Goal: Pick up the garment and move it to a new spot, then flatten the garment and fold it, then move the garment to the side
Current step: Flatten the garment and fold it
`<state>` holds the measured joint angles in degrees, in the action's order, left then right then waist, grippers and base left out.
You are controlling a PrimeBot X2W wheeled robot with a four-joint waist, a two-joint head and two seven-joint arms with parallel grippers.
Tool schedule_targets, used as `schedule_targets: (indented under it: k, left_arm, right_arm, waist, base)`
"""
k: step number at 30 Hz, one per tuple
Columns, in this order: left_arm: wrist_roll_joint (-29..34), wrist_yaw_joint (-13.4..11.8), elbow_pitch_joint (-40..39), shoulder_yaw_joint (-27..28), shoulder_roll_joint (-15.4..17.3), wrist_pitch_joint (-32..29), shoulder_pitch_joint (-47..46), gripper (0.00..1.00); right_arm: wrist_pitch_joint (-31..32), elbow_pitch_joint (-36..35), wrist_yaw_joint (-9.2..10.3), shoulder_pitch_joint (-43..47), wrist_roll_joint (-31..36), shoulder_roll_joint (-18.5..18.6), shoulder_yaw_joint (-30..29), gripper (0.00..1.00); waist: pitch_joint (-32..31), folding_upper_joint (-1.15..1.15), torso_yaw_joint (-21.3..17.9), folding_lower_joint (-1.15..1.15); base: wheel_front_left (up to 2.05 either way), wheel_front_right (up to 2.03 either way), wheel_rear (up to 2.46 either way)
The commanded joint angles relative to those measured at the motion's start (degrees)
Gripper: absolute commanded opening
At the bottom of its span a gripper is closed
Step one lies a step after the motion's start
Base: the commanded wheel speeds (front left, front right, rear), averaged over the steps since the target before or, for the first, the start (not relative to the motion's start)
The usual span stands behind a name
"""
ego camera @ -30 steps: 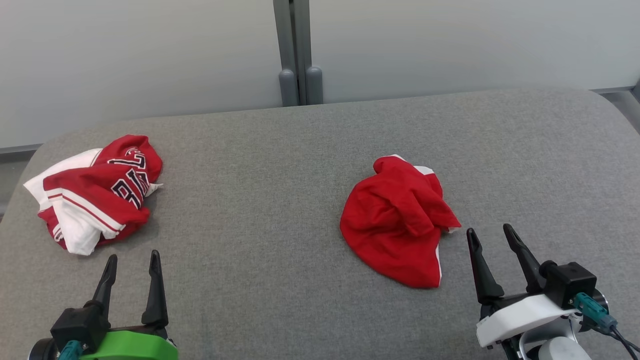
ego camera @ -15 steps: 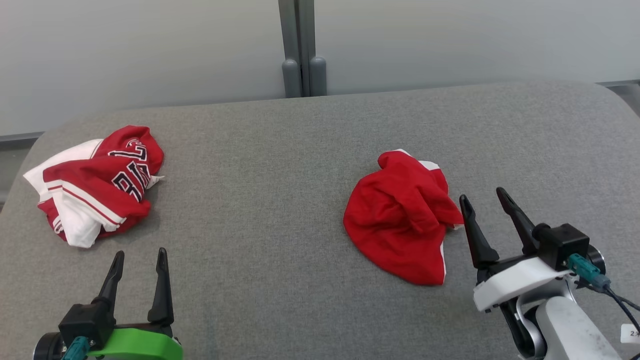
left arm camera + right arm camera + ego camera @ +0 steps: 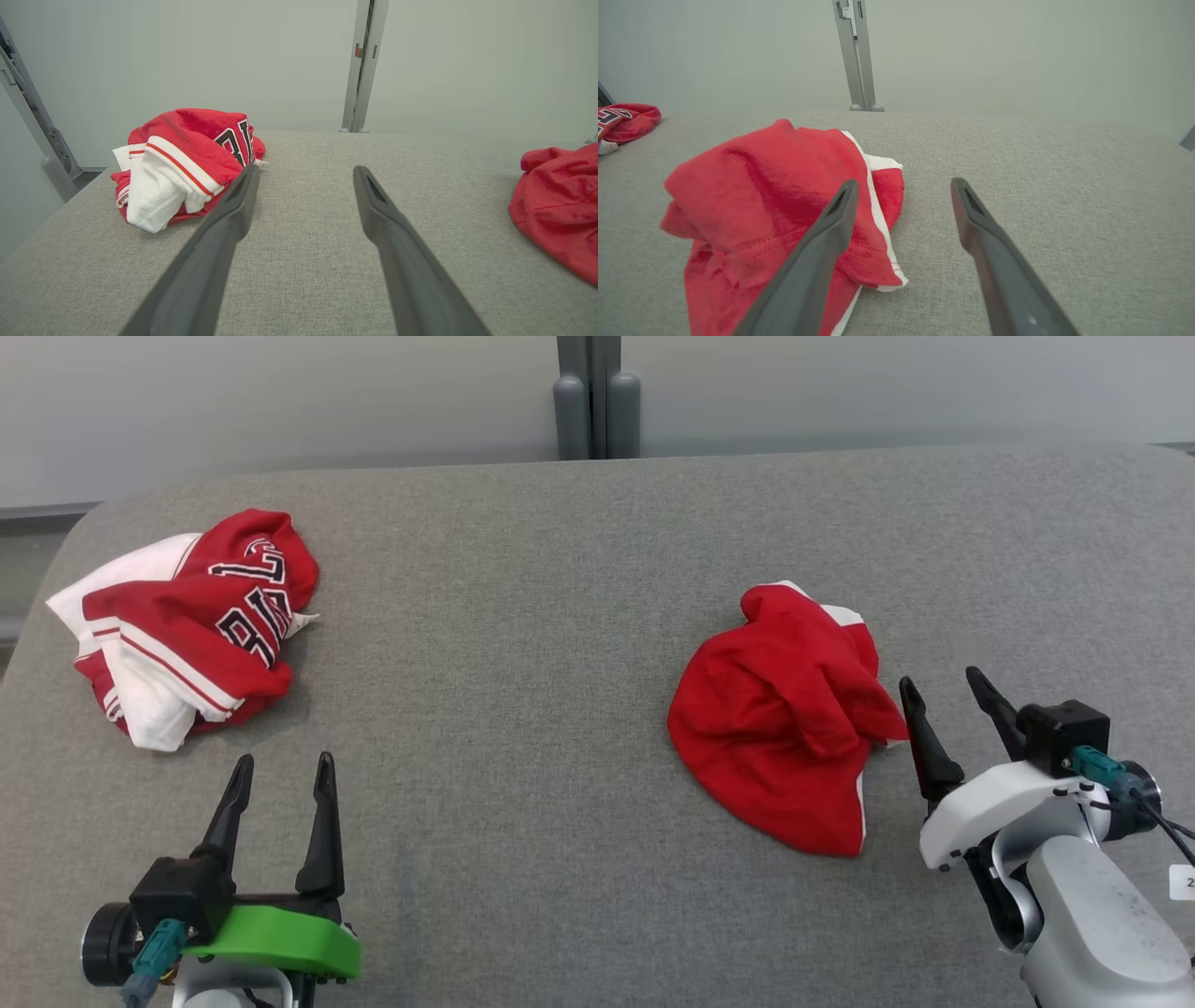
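Head view: 2 garments, 2 grippers, 1 grey table, 1 post at the back. The red garment lies crumpled right of ctr, w/ white trim at its top and lower edge. The lettered jersey, red and white, is bunched at the far left, well apart from it. The left gripper sits lower left, fingers pointing up the view, spread wide, nothing btwn them. The right gripper sits lower right, leaning left, spread and empty. Its nearer finger is just beside the red garment's right edge; touching or not, can't tell.

Left wrist view: the left gripper has 2 fingers apart over bare table. The lettered jersey is ahead-left, behind the left fingertip. The red garment is at the right edge.

Right wrist view: the right gripper is spread and empty. Its left finger crosses in front of the red garment; its right finger is over bare table. The lettered jersey is a sliver at far left.
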<state>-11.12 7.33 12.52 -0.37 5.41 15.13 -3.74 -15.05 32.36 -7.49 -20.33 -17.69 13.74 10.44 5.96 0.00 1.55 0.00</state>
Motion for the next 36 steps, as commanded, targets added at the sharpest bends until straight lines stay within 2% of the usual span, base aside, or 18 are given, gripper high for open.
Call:
schedule_targets:
  k: [1, 12, 18, 19, 20, 21, 26, 32, 36]
  left_arm:
    - [0.17, 0.18, 0.06, -0.12, 0.01, 0.02, -1.09, 1.0]
    - [0.71, 0.18, 0.48, -1.0, -0.08, 0.02, -2.47, 1.0]
    - [0.5, 0.18, 0.74, -1.15, 0.37, 0.02, -2.98, 1.0]
    - [0.49, 0.18, 0.79, -1.2, 0.38, 0.02, -3.04, 1.0]
    - [0.52, 0.18, 0.86, -1.3, 0.4, 0.02, -3.19, 1.0]
    - [0.58, 0.18, 0.9, -1.33, 0.41, 0.02, -3.32, 1.0]
    - [0.62, 0.18, 1.11, -1.45, 0.27, 0.02, -3.44, 1.0]
    - [0.21, 0.18, 1.45, -1.44, -0.29, 0.02, -2.37, 1.0]
    - [0.01, 0.19, 1.73, -1.63, -0.57, 0.02, -1.93, 1.0]
  right_arm:
    - [-0.18, 1.54, 0.0, -0.75, -0.71, 0.18, 0.24, 1.0]
    - [-0.19, 13.97, 0.0, -3.95, -4.88, -1.18, 2.67, 1.0]
    - [-0.19, 18.16, 0.0, -5.66, -7.23, -1.87, 4.41, 1.0]
    - [-0.19, 18.67, 0.0, -5.99, -7.57, -1.81, 4.6, 0.9]
    - [-0.19, 19.14, 0.01, -6.44, -7.96, -1.62, 4.85, 0.49]
    - [-0.19, 19.36, 0.01, -6.8, -8.25, -1.48, 4.9, 0.0]
    - [-0.19, 16.91, 0.01, -7.16, -7.12, -0.52, 2.78, 0.0]
    - [-0.19, 7.02, 0.0, -4.59, -2.81, -1.03, -1.61, 0.0]
    - [-0.19, -0.69, 0.01, -3.88, -0.07, -2.71, -1.06, 0.0]
  waist:
    - [1.02, 0.0, 0.96, 0.0]
    - [2.63, 0.0, 2.53, 0.0]
    - [2.98, 0.0, 2.96, 0.0]
    - [3.03, 0.0, 3.01, 0.0]
    - [3.08, 0.0, 3.11, 0.0]
    - [3.1, 0.0, 3.18, 0.0]
    - [2.84, 0.0, 3.42, 0.0]
    - [1.27, 0.0, 3.86, 0.0]
    - [0.01, 0.0, 4.58, 0.0]
  base:
    - [0.0, 0.0, 0.0]
    - [0.0, 0.0, 0.0]
    - [0.0, 0.0, 0.0]
    - [0.0, 0.0, 0.0]
    - [0.0, 0.0, 0.0]
    - [0.0, 0.0, 0.0]
    - [0.0, 0.0, 0.0]
    - [0.0, 0.0, 0.0]
    - [0.0, 0.0, 0.0]
